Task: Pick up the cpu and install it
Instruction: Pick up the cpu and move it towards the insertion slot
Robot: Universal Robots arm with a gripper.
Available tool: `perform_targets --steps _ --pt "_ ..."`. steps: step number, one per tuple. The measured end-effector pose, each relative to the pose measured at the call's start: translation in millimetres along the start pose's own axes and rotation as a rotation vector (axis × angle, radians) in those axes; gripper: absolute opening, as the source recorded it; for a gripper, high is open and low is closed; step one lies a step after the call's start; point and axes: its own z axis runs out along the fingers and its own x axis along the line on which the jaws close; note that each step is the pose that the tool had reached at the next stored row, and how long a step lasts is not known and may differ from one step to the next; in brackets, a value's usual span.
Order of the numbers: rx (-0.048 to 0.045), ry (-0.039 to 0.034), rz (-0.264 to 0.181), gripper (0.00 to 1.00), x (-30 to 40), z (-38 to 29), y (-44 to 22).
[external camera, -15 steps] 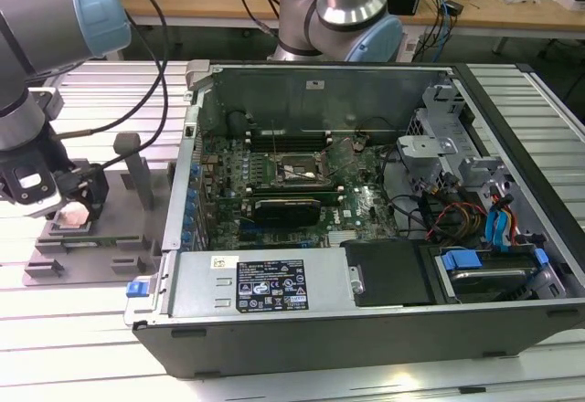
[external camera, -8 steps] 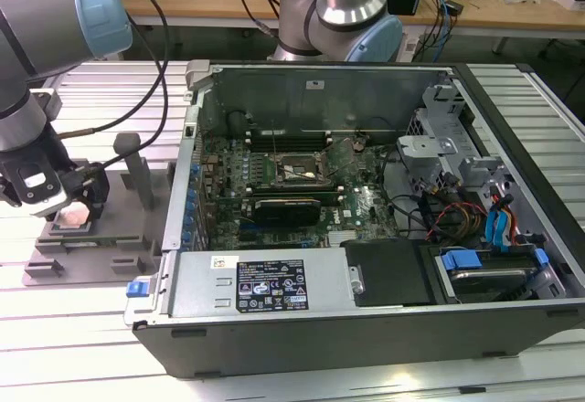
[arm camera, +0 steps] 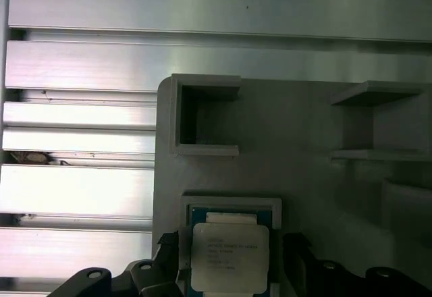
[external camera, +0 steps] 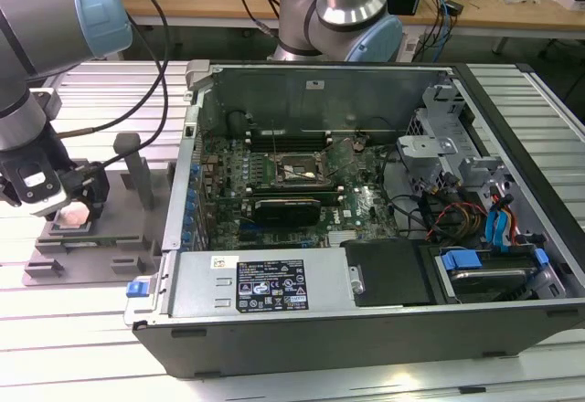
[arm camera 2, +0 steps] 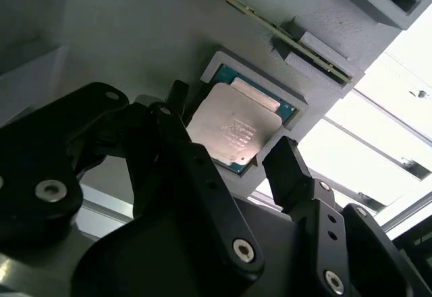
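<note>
Flanking the square, matte-silver cpu (arm camera 2: 231, 132) in its grey plastic fixture (arm camera 2: 135, 27); black jaws spread

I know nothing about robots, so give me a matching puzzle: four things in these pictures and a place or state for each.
1 cpu
2 claw
3 fixture plate
4 computer case

a lies with its side open, insides showing
b sits in a square recess of the plate
c open, one finger on each side of the chip
d grey, with upright posts

Pairs: 1-b, 2-c, 3-d, 4-a
</note>
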Motion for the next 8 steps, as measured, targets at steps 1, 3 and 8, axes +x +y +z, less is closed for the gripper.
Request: perform_targets --steps 1,3,8 --pt "-0.0001 -0.0001 0.000 0.72 0.0 0.1 0.0" --pt "-0.0001 -0.0001 0.000 0.71 0.0 0.2 0.0" --pt "-0.0002 -0.0004 0.000 0.64 -0.1 0.3 0.0"
